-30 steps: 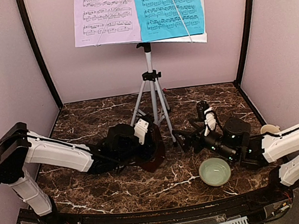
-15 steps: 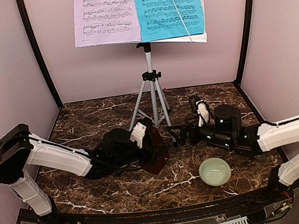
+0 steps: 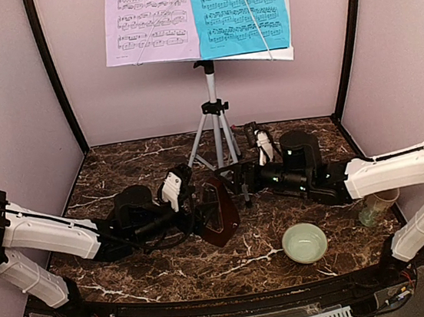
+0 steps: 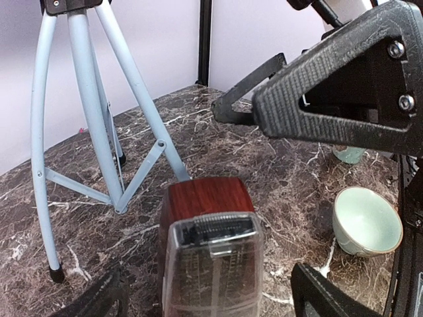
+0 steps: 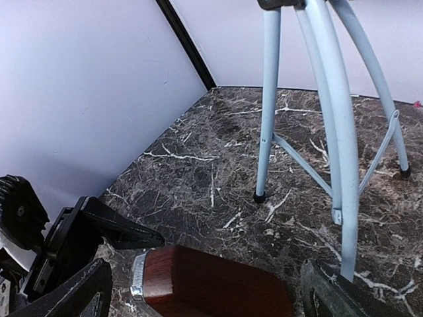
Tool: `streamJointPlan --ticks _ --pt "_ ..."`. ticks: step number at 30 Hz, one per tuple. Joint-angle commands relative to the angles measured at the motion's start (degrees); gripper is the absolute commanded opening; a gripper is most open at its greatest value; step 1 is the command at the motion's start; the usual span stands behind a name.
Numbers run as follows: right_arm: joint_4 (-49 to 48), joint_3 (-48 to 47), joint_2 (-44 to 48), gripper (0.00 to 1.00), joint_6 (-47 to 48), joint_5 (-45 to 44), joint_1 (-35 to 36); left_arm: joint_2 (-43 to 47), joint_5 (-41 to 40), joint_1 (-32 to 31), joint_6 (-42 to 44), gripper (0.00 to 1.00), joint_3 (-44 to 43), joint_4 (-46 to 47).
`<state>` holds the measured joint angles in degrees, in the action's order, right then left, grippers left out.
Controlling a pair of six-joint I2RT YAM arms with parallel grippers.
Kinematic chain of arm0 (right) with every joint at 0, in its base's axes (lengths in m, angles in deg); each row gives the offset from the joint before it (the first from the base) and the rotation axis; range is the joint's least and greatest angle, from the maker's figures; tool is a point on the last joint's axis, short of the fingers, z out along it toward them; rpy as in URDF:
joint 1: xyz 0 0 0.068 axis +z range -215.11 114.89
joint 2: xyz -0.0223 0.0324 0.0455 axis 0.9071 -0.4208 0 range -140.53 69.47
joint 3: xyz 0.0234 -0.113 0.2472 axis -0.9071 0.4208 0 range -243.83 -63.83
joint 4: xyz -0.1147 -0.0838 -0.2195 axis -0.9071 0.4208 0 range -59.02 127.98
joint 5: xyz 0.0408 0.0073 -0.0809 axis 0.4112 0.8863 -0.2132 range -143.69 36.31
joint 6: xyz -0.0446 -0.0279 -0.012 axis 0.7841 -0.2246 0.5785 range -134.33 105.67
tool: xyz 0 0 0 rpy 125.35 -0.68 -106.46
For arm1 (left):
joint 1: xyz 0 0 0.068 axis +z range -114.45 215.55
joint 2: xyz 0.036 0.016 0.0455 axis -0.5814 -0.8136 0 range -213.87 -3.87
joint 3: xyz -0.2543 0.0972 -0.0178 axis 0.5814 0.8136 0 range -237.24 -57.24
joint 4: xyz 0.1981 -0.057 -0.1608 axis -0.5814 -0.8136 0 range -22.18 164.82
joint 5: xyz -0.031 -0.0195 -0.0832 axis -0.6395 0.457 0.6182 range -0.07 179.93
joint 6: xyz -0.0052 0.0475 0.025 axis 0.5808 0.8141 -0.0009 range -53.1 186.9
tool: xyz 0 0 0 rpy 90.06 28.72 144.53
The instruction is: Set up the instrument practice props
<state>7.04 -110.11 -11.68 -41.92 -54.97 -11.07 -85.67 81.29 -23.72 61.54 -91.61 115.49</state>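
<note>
Dark reddish-brown wood forms a pyramid metronome (image 3: 217,210) with a clear plastic cover. It sits low near the middle of a dark brown marble-patterned table (image 3: 120,170), just beside the foot of one leg of a silver tripod music stand (image 3: 215,119). The metronome stands upright.

The left end effector (image 4: 206,290) reaches in from the left with its two black fingers spread wide on either side of the metronome. The left wrist view shows a gap at each finger, so it grips nothing. The right end effector (image 5: 208,287) comes in from the right, its fingers also wide apart and empty, and the metronome's wooden body shows between them. The two end effectors face each other closely across the metronome.

Behind them the stand rises on three splayed legs at the back of the table. Its white perforated desk carries a lavender sheet-music page (image 3: 148,19) on the left and a cyan sheet-music page (image 3: 240,8) on the right, each crossed by a thin wire holder.

A pale green bowl (image 3: 304,241) sits upright toward the front right. A cream mug (image 3: 374,206) stands further right, partly hidden behind the right arm (image 3: 399,170).
</note>
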Motion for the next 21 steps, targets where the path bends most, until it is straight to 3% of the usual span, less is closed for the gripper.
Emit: streamJointPlan --ticks 1,10,21 --pt "-0.5 -2.6 -2.7 0.99 -3.7 5.5 -1.1 0.8 -0.1 -0.1 1.3 0.84 -1.0 0.2" --pt "-10.6 -1.2 -7.7 0.97 -16.5 15.1 -4.6 -1.0 0.4 -0.1 2.2 0.78 -1.6 4.0" --pt "-12.9 -1.2 -9.7 0.94 -20.0 17.8 -4.7 -2.2 -0.5 -0.1 2.9 0.73 -3.2 4.2"
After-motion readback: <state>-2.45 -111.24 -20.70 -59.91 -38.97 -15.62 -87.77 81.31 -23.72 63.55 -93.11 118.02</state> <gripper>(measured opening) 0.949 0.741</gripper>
